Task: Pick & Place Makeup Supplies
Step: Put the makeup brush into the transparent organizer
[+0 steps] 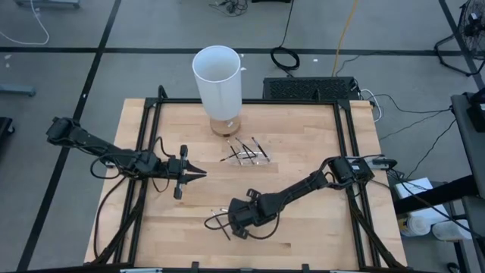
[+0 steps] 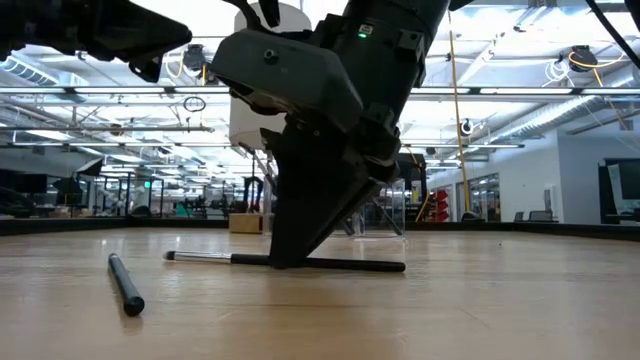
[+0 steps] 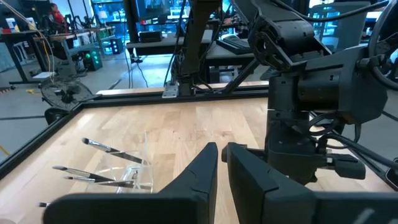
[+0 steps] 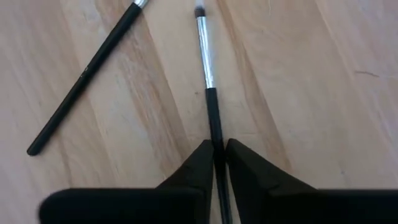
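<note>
My right gripper (image 4: 216,155) is down at the table's near middle, shut on a thin black makeup brush (image 4: 206,56) with a silver ferrule. A second black brush (image 4: 87,74) lies flat on the wood beside it and shows in the low view as well (image 2: 125,283). Several more brushes (image 1: 246,150) lie on and around a small clear tray (image 3: 140,168) in front of the tall white cylinder (image 1: 218,80). My left gripper (image 1: 200,174) hovers left of centre, slightly open, pointing toward the table's right, touching nothing. My right gripper pinches the brush's black handle (image 4: 213,121) just behind the silver ferrule, between its two fingertips. The fingers (image 2: 300,225) come from above, slanting down. The brush (image 2: 350,264) lies level along the table, both ends sticking out past the fingers.
The white cylinder stands on a round base near the far edge. A black metal frame (image 1: 148,152) borders the wooden table on left and right. Cables (image 1: 214,221) trail near my right gripper. Bare wood lies between the two grippers and toward the near right.
</note>
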`<state>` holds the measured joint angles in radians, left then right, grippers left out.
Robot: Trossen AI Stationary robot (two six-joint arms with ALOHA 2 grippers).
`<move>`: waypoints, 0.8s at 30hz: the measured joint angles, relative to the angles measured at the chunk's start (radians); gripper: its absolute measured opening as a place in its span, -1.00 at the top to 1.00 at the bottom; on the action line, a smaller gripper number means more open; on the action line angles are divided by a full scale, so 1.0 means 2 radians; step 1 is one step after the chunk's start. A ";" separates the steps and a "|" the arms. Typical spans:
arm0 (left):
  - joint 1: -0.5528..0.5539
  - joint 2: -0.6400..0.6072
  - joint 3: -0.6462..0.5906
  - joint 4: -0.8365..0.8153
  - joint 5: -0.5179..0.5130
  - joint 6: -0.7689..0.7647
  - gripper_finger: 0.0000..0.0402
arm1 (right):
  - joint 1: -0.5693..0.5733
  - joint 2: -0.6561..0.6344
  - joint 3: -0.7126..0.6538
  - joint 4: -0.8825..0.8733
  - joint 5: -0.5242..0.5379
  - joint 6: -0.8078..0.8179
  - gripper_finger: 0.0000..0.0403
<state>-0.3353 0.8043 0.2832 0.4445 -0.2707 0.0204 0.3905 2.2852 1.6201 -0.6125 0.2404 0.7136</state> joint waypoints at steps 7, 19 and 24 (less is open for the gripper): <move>0.000 0.000 0.000 0.000 0.000 0.004 0.77 | 0.000 0.000 0.000 0.003 0.009 -0.005 0.98; 0.000 0.000 0.000 -0.003 -0.001 0.057 0.77 | 0.009 -0.073 -0.004 0.039 0.154 -0.086 1.00; 0.000 0.000 0.000 -0.006 -0.009 0.089 0.77 | 0.017 -0.120 -0.002 0.024 0.219 -0.138 1.00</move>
<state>-0.3355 0.8047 0.2832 0.4335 -0.2881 0.1992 0.4248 2.0450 1.6165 -0.5655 0.6776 0.4376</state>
